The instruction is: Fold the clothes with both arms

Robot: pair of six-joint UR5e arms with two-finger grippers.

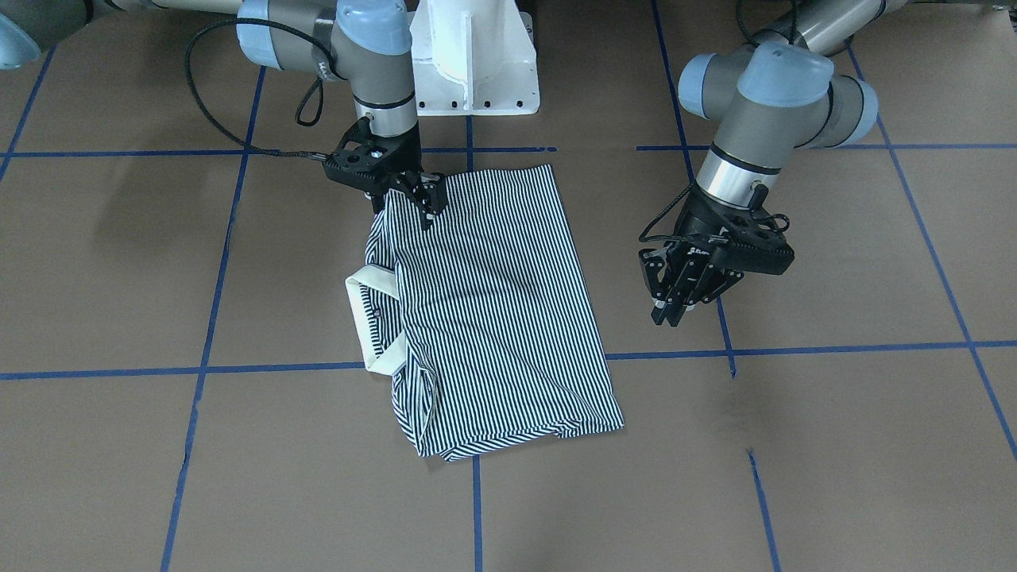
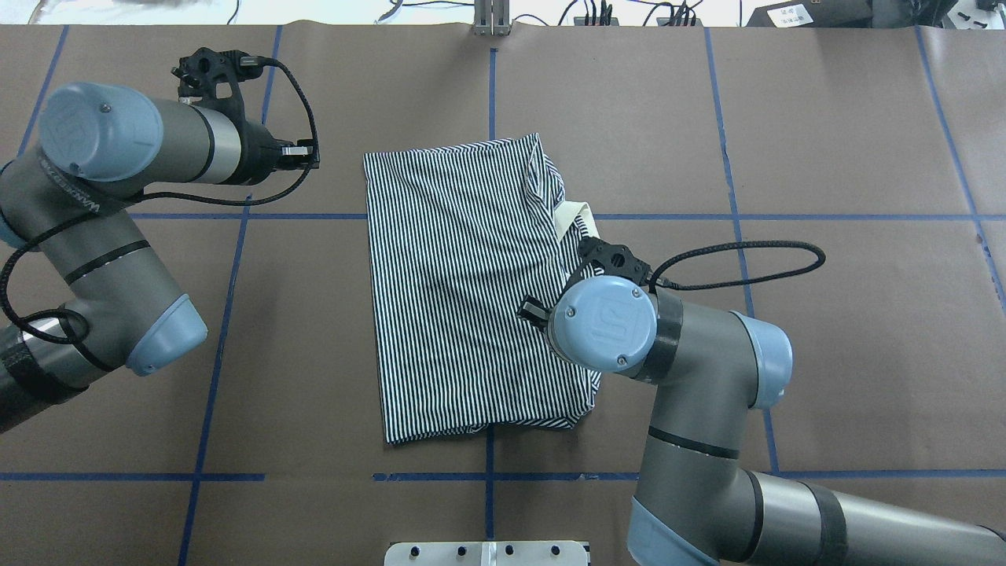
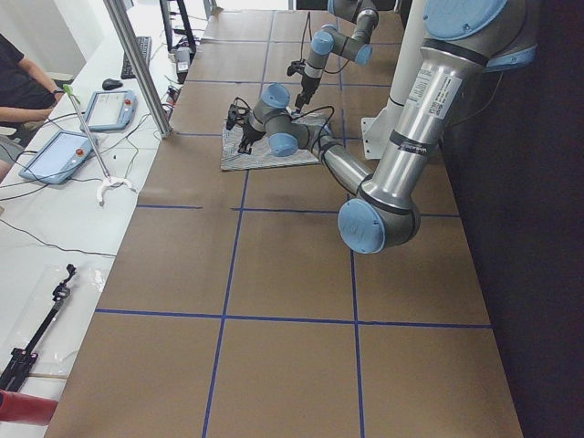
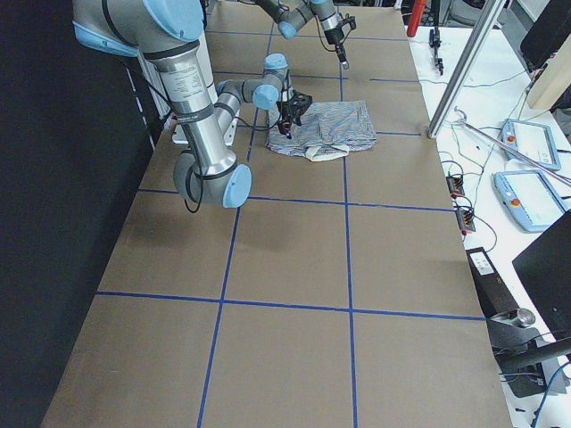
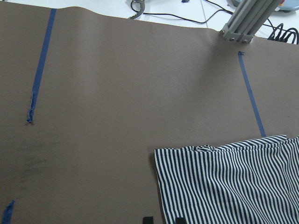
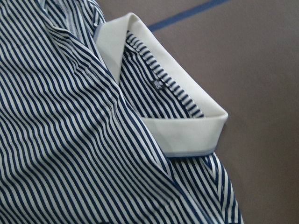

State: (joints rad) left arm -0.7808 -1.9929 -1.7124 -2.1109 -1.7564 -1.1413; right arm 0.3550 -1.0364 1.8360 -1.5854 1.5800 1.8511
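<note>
Since the polo shirt (image 1: 493,302) is already folded into a rough rectangle in the middle of the tabletop (image 1: 794,445), there's bare brown surface open on every side of it. The shirt's left edge (robot's left) runs pretty straight and flat. The far edge is wavier, with a bit of fabric tucked under at the corner. The right side is the messy one: the cream collar (image 1: 369,318) pokes out past it, folded over on itself, smooth and plain against the fine navy-and-white stripes.

The right gripper (image 1: 425,208) sits at the near right corner of the shirt, and its jaws are wide open above the striped fabric, with nothing between them. The left gripper (image 1: 667,314) is off the shirt's left edge with a clear strip of tabletop between them. In the wrist view its fingertips (image 5: 147,219) are a little apart with nothing in them.

The tabletop is matte brown paper marked into big squares with blue tape (image 1: 238,369). A white pedestal base (image 1: 477,63) stands at the near edge and an aluminium post (image 5: 240,23) at the far edge. A black cable (image 2: 739,251) loops off the right wrist, hanging over bare tabletop to the right of the shirt.
</note>
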